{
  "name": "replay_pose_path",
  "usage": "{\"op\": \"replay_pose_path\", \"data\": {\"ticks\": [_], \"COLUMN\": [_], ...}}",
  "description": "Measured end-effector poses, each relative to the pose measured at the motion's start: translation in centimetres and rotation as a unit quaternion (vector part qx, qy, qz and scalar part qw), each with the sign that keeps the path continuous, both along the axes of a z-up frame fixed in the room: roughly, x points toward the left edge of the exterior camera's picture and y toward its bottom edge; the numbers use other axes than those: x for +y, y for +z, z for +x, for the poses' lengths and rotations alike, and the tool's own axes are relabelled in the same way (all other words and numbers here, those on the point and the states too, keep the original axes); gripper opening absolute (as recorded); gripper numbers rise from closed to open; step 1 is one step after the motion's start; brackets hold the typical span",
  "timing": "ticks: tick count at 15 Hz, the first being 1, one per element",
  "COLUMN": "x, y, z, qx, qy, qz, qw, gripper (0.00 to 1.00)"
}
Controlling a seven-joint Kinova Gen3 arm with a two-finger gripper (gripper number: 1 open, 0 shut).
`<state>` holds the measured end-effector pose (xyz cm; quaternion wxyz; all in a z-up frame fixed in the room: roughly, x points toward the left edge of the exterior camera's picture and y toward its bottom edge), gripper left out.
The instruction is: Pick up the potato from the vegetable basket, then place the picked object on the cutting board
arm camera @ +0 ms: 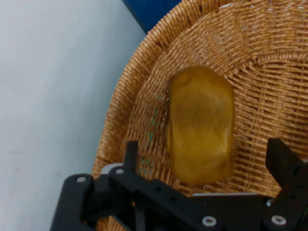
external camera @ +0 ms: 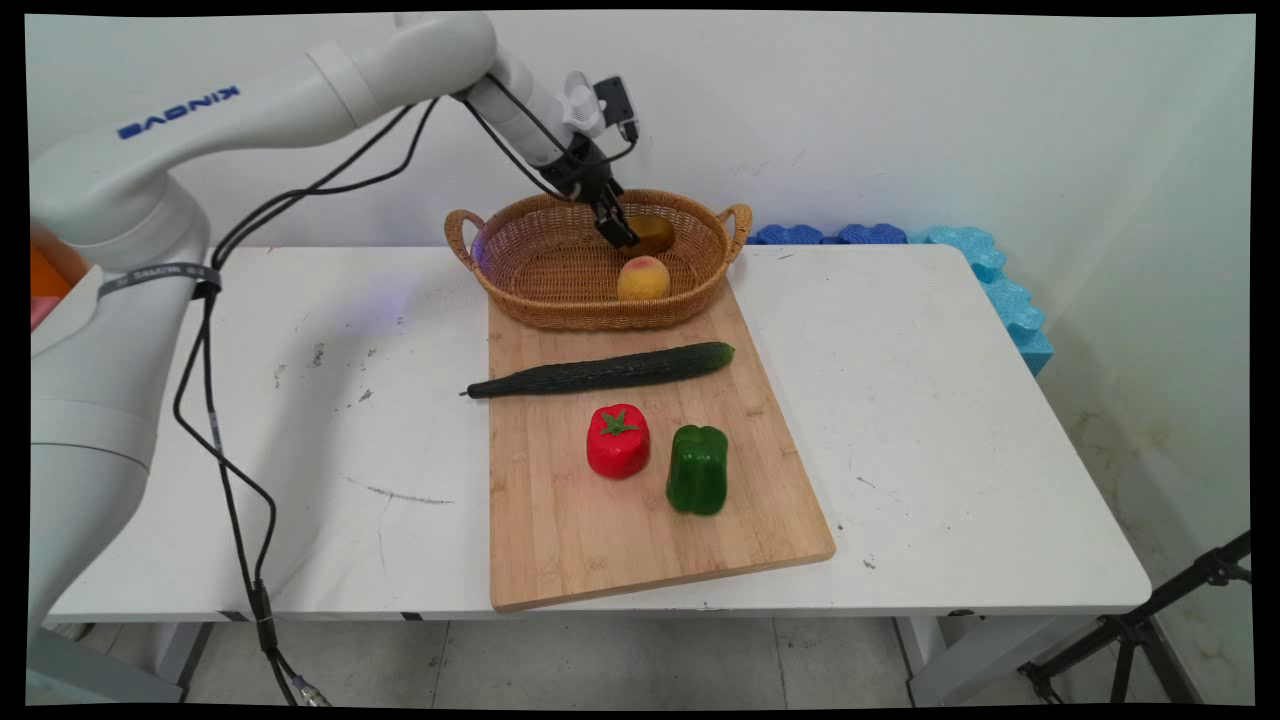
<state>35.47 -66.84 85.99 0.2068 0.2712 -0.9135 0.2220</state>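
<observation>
We see the table, a cutting board, then the basket holding a peach and a yellow potato. The gripper hovers over the potato, fingers spread apart; we judge a finger could snag the wicker wall.

Tan woven basket (mustard-yellow potato inside), red tomato.

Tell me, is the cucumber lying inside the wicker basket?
No, the cucumber lies on the wooden board, in front of the basket.
</observation>
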Motion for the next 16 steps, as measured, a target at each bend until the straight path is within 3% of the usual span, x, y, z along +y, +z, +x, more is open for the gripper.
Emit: {"op": "replay_pose_path", "data": {"ticks": [8,9,16], "x": [-2.2,-2.3,-2.8], "y": [-2.5,-2.6,-2.9], "z": [-1.7,-1.8,-2.3], "qx": [-0.009,-0.009,-0.011], "qy": [-0.006,-0.007,-0.01], "qz": [0.01,0.01,0.009], "qw": [0.9999,0.9999,0.9998], "gripper": [1.0,0.0,0.0]}}
